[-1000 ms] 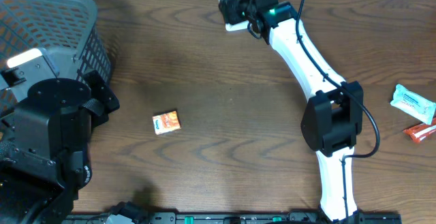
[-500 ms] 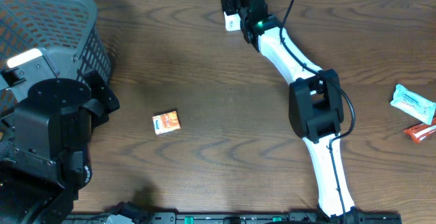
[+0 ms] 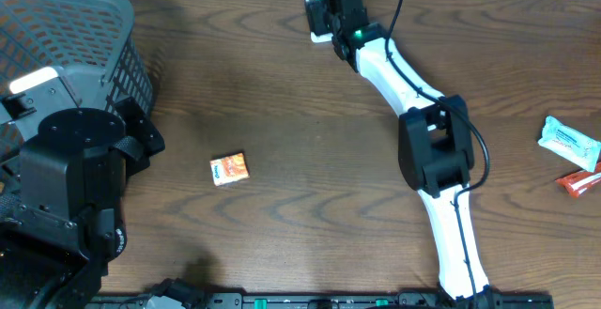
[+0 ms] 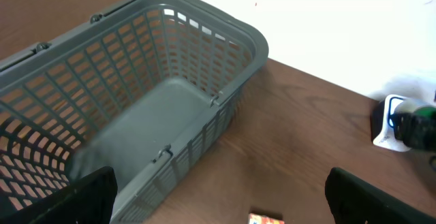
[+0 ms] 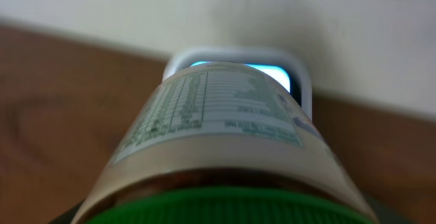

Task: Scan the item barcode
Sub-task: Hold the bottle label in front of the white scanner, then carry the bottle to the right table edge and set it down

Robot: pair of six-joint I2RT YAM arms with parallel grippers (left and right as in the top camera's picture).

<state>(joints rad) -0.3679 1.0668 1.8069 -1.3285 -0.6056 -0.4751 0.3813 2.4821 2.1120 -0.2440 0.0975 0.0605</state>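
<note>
**Bottle held up to the scanner at the far edge**

Nearest, the left gripper (image 4: 218,183) hangs with its fingers spread wide and nothing between them, above the grey basket (image 4: 170,67). A small orange packet (image 3: 229,169) lies alone on the table (image 3: 310,234); a blue-white wrapper (image 3: 568,142) and a red one (image 3: 579,183) sit at the right edge. Farther out, the right gripper (image 3: 329,8) grasps the bottle (image 5: 225,122) – green cap (image 5: 225,207) toward the wrist camera, printed label facing up – just in front of the white scanner (image 5: 235,52) by the wall, its window glowing blue
</note>
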